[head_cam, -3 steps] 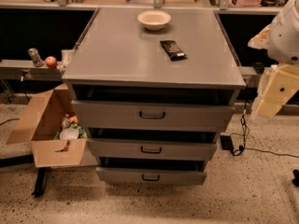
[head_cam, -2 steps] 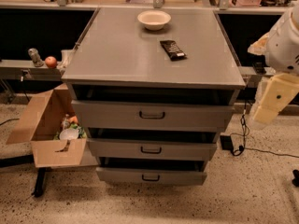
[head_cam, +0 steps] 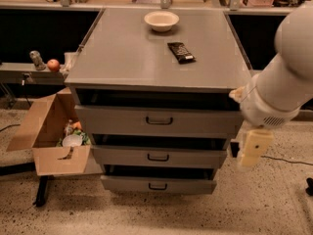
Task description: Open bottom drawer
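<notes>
A grey metal cabinet (head_cam: 156, 58) has three drawers. The bottom drawer (head_cam: 127, 183) has the shortest front and a small black loop handle (head_cam: 157, 186); its front sits slightly forward with a dark gap above it. Above it are the mid-sized drawer (head_cam: 122, 155) and the tallest top drawer (head_cam: 112, 120). My white arm (head_cam: 283, 77) reaches in from the right. My gripper (head_cam: 254, 148), cream-coloured, hangs beside the cabinet's right edge at the height of the middle drawer, apart from every handle.
A white bowl (head_cam: 161, 20) and a dark snack bar (head_cam: 180, 52) lie on the cabinet top. An open cardboard box (head_cam: 51, 131) with rubbish stands on the floor at the left. A shelf at the left holds an apple (head_cam: 53, 64). A cable (head_cam: 288, 159) runs over the floor at the right.
My arm has come in from the right edge toward the cabinet, and the gripper has dropped lower beside the drawers. The drawers have not moved.
</notes>
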Motion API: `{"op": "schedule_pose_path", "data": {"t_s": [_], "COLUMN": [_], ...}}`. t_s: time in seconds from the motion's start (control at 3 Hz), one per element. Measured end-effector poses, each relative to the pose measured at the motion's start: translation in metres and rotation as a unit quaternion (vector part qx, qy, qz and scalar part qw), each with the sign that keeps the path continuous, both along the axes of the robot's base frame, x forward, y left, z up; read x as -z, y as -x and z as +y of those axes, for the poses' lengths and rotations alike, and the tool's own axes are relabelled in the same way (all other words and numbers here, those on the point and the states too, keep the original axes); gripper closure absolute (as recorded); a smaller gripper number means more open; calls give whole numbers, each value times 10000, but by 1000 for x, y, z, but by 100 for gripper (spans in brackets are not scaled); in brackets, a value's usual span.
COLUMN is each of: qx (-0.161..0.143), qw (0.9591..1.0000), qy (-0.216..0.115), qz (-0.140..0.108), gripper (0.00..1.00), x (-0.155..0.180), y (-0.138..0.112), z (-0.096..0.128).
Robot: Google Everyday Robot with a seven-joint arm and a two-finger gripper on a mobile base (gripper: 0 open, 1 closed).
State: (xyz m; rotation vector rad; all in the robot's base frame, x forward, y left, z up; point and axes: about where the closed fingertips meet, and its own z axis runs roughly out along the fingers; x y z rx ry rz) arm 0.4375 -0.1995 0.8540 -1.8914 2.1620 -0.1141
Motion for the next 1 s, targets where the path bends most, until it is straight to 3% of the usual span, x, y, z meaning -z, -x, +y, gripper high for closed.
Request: {"op": "schedule_pose_path", "data": {"t_s": [0.33, 0.67, 1.0], "qx": [-383, -544, -461], "qw": [9983, 9955, 9937], "qy": [-274, -566, -741], "qz": [354, 526, 709], "gripper": [0, 0, 0], "x": [84, 131, 176], "y": [7, 19, 32], "z": [18, 35, 46]}}
